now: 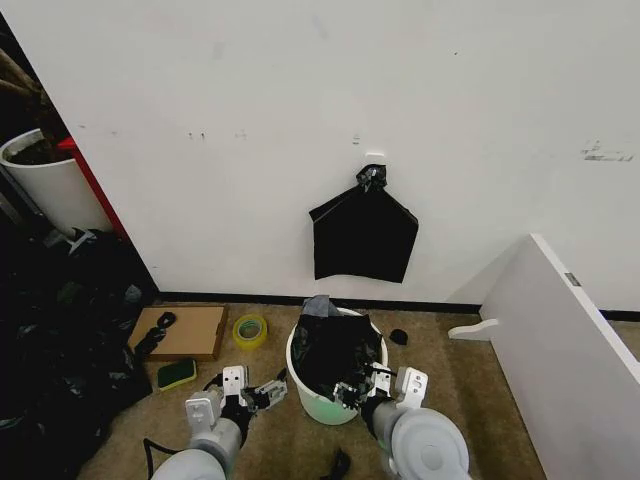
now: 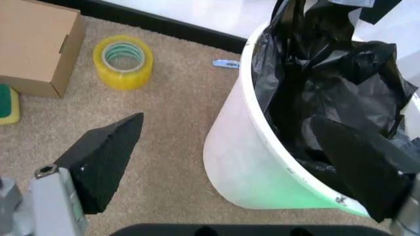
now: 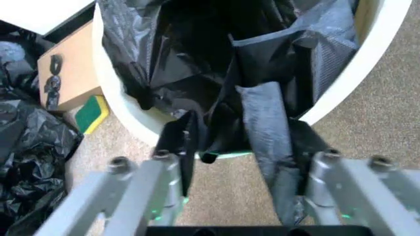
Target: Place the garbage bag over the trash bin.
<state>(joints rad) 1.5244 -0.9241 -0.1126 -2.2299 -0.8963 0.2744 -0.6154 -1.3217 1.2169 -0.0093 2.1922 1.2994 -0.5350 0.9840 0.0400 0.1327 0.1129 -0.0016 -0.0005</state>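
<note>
- Bag work comes first: the garbage bag [image 1: 333,350] sits bunched inside the trash bin [image 1: 322,403], most of its crinkled black film stuffed down in the mouth, with a grey-looking flap standing up at the wall side of the rim.
- Judging by this, the step in hand is drawing the bag's edge up and out over the near rim, and the job looks early, since the white rim is bare along most of its visible length.
- To do it well, I would pull outward and down gently, because the film is thin and could tear or slip, and the light bin could tip or slide on the carpet.
- Right claw [image 3: 243,160] hangs low at the bin's near rim, its fingers spread on either side of a hanging fold of bag; one strip of film trails down past a finger, but I cannot tell whether anything is truly pinched.
- Left claw [image 2: 246,162] is at the bin's left side near rim height, fingers spread wide: one pad stands off the bin wall over the carpet, the other reaches over the rim toward the film.
- Both arms are bent low, wrists angled toward the bin.
- Roll of yellow tape [image 1: 249,330] and a cardboard box [image 1: 190,330] lie on the carpet to the left, apart from the bin.
</note>
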